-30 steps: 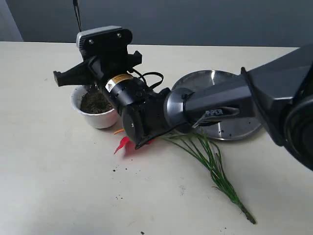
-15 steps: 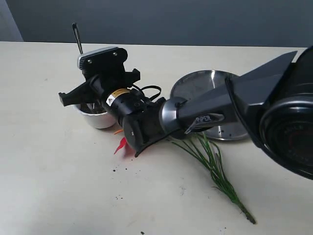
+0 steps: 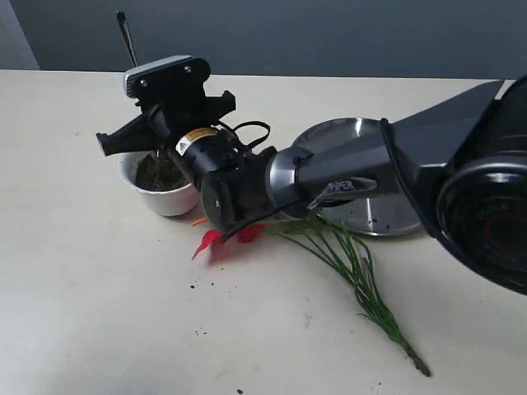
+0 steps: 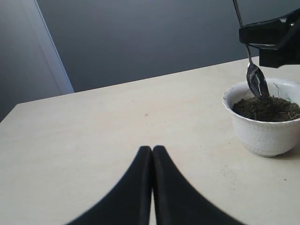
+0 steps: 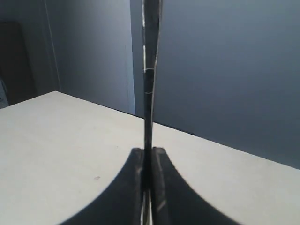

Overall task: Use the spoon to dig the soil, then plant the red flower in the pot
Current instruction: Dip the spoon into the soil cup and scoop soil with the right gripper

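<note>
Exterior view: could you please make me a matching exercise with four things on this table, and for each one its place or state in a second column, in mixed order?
Things:
1. spoon
2. pot
3. flower
4. plate

Place or state:
a. lies on the table, stems pointing away from the pot
b. holds dark soil
c. upright, pinched in the right claw
d. shiny, partly hidden behind the arm

Pairs: 1-c, 2-b, 3-a, 4-d
</note>
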Robot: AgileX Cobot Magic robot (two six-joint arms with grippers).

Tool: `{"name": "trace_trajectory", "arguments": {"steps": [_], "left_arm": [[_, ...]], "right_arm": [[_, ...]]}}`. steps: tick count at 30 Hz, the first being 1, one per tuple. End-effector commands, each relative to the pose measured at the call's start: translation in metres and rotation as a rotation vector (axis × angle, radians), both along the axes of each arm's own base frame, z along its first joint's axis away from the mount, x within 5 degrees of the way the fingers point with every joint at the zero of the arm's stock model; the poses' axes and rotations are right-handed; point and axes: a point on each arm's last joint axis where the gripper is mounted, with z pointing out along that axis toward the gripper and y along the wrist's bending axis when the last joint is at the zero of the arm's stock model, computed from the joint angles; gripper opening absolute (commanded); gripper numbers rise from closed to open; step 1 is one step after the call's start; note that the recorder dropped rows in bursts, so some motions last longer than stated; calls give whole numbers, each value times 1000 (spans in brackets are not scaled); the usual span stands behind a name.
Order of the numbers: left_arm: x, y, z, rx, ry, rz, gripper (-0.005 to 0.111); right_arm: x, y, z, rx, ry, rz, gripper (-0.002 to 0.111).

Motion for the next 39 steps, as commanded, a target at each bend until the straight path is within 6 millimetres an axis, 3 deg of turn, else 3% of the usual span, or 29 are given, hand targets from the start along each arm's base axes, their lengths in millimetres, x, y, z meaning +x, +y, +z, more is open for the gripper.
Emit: {"name": "trace_trajectory", "arguments": {"steps": [1, 7, 12, 22, 26, 35, 39], "left_arm": [[0, 0, 0, -10, -8, -1, 0], [0, 0, 0, -10, -8, -1, 0], [0, 0, 0, -10, -8, -1, 0], [0, 0, 0, -10, -8, -1, 0], [0, 0, 0, -10, -8, -1, 0], [0, 0, 0, -10, -8, -1, 0], [0, 0, 0, -10, -8, -1, 0]], "right_arm": [[7, 0, 2, -6, 8, -8, -1], [7, 1, -31, -70, 88, -9, -1], [6, 2, -36, -79, 83, -1, -1], [7, -1, 24, 58, -55, -23, -1], [5, -1, 26, 51, -67, -6, -1], [5, 4, -28, -91, 73, 24, -1], [4, 4, -34, -104, 77, 29, -1]]}}
